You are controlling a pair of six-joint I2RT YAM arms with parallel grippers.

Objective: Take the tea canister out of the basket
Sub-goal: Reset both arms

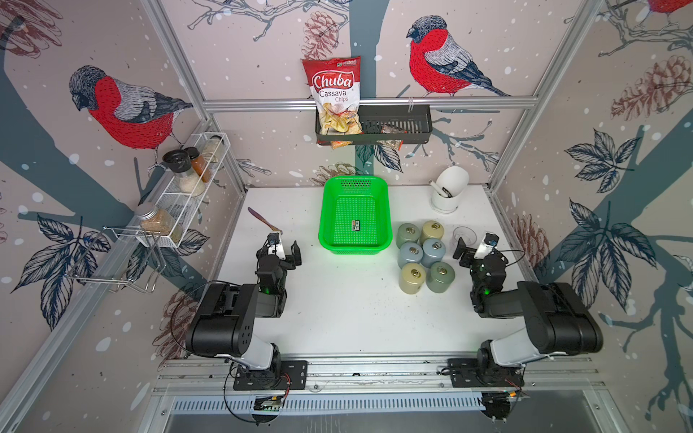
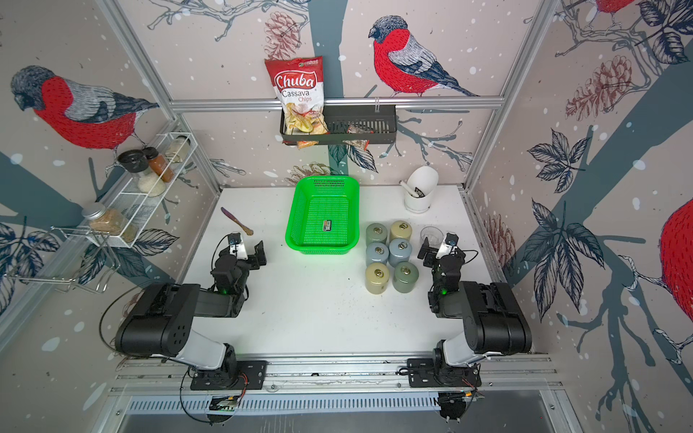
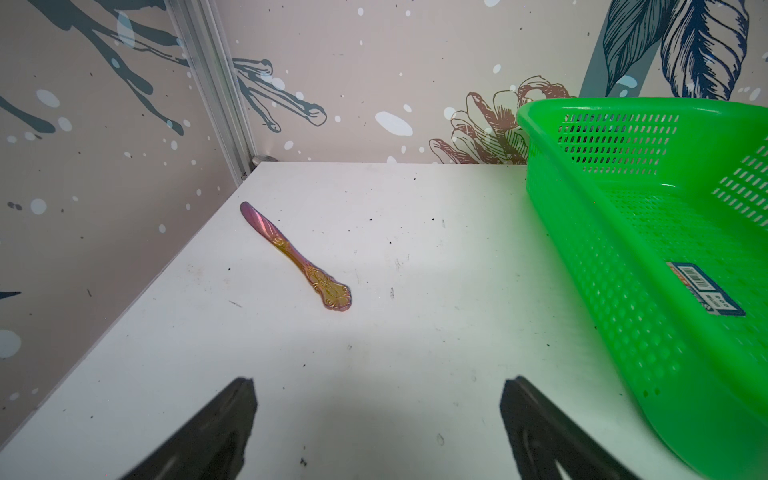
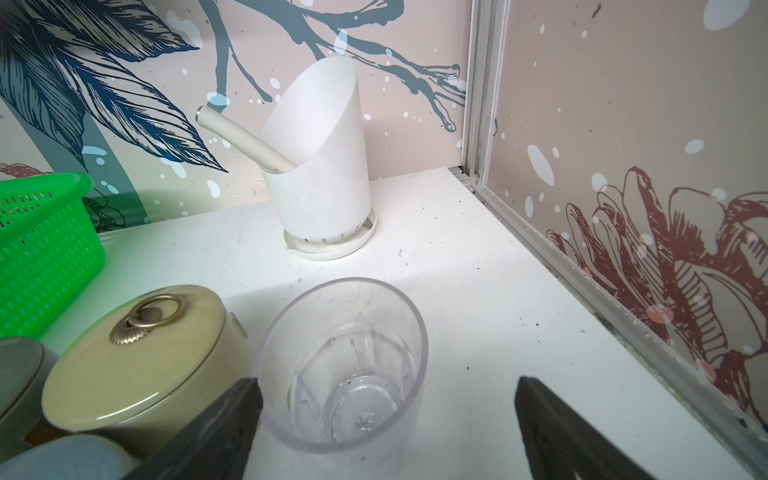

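White bench carries the green basket already empty, six tea canisters standing just beside it, so the left hand and right hand, both spread apart and empty, likely need only stay clear of them.

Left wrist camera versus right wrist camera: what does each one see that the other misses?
Only the left wrist view shows the iridescent knife lying on the table and the sticker inside the green basket. Only the right wrist view shows the white utensil holder, the clear cup and the lidded tea canisters. Both show the basket, the table and an open claw: the left claw and the right claw.
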